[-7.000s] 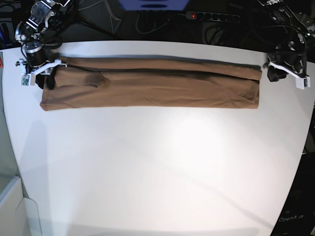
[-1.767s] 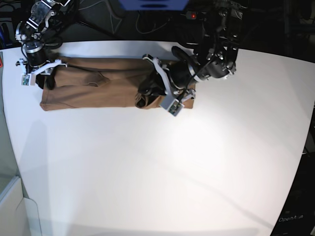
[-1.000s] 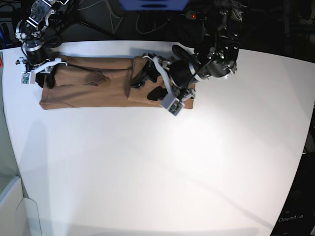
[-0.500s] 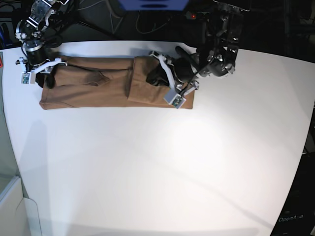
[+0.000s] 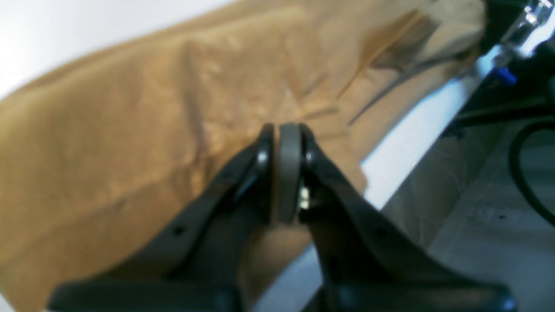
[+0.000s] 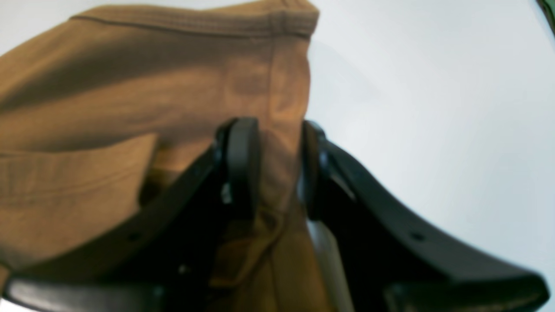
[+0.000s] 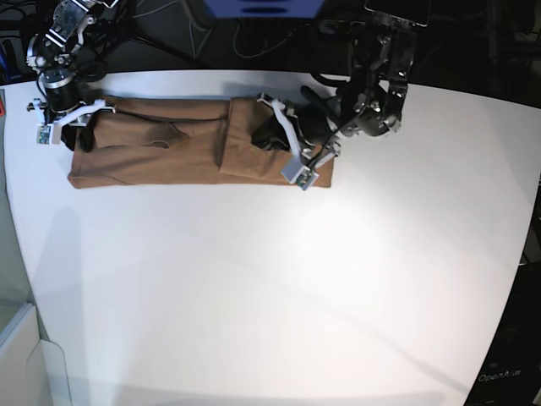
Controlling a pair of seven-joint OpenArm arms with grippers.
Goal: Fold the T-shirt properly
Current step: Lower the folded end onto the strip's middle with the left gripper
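Note:
The tan-brown T-shirt (image 7: 152, 156) lies as a long strip along the far side of the white table (image 7: 270, 296). Its right end is folded back over the middle (image 7: 254, 152). My left gripper (image 7: 270, 137) hovers just over that folded part. In the left wrist view its pads (image 5: 288, 173) press together with no cloth between them, the shirt (image 5: 130, 108) lying below. My right gripper (image 7: 78, 131) sits at the shirt's left end. In the right wrist view it (image 6: 277, 143) has a fold of the shirt (image 6: 130, 86) between its fingers.
A power strip (image 7: 363, 28) and cables lie behind the table's far edge. A blue object (image 7: 262, 7) stands at the back centre. The table's curved right edge (image 7: 520, 254) drops to a dark floor.
My left gripper carried the shirt's right end leftward, laid it over the middle, opened, then shut empty and drew back slightly right. My right gripper has not moved.

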